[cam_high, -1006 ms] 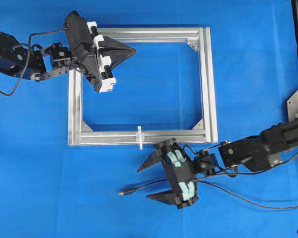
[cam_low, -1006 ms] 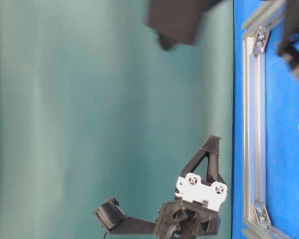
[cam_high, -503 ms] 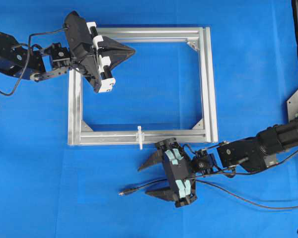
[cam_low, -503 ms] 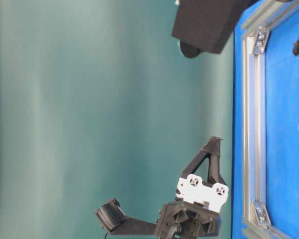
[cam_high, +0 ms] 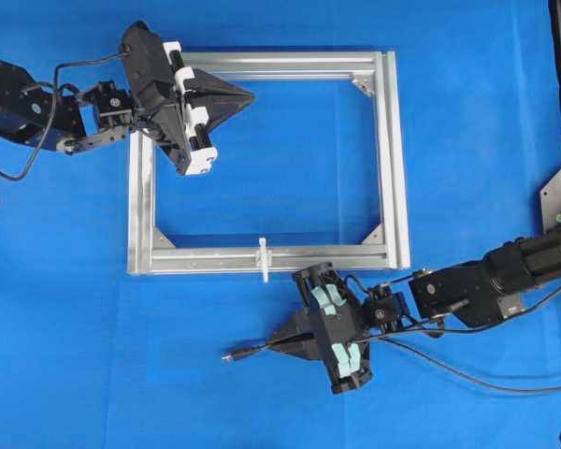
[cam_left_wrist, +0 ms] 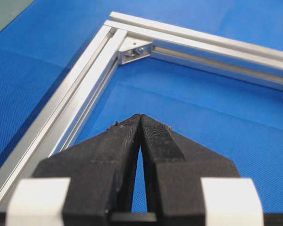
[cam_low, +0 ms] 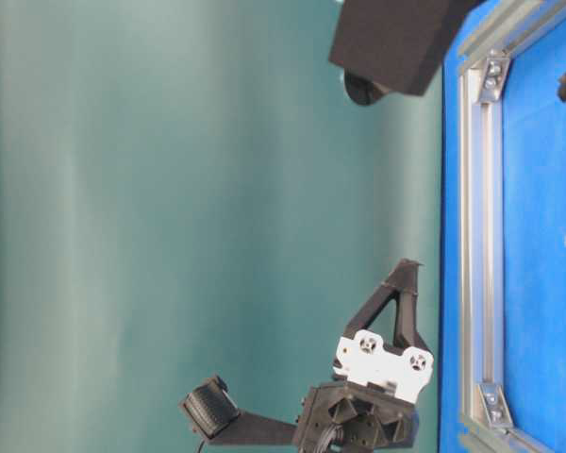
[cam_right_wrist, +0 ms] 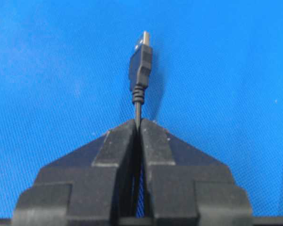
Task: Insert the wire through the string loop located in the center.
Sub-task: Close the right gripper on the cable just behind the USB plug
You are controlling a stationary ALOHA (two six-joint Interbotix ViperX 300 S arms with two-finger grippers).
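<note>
The black wire [cam_high: 449,369] lies on the blue table, its plug tip [cam_high: 232,354] pointing left. My right gripper [cam_high: 273,345] is shut on the wire just behind the plug; in the right wrist view the plug [cam_right_wrist: 141,66] sticks out ahead of the closed fingertips [cam_right_wrist: 138,123]. The white string loop [cam_high: 263,258] stands on the near bar of the silver frame [cam_high: 393,159], above and apart from the plug. My left gripper [cam_high: 251,94] is shut and empty over the frame's far left corner, as the left wrist view [cam_left_wrist: 140,117] shows.
Corner brackets [cam_left_wrist: 134,51] sit inside the frame. The frame's rail [cam_low: 472,236] shows in the table-level view, with the left arm's wrist [cam_low: 377,363] beside it. A metal stand [cam_high: 559,192] is at the right edge.
My right gripper's jaws closed from wide open onto the wire just behind its plug. The left arm has not moved.
</note>
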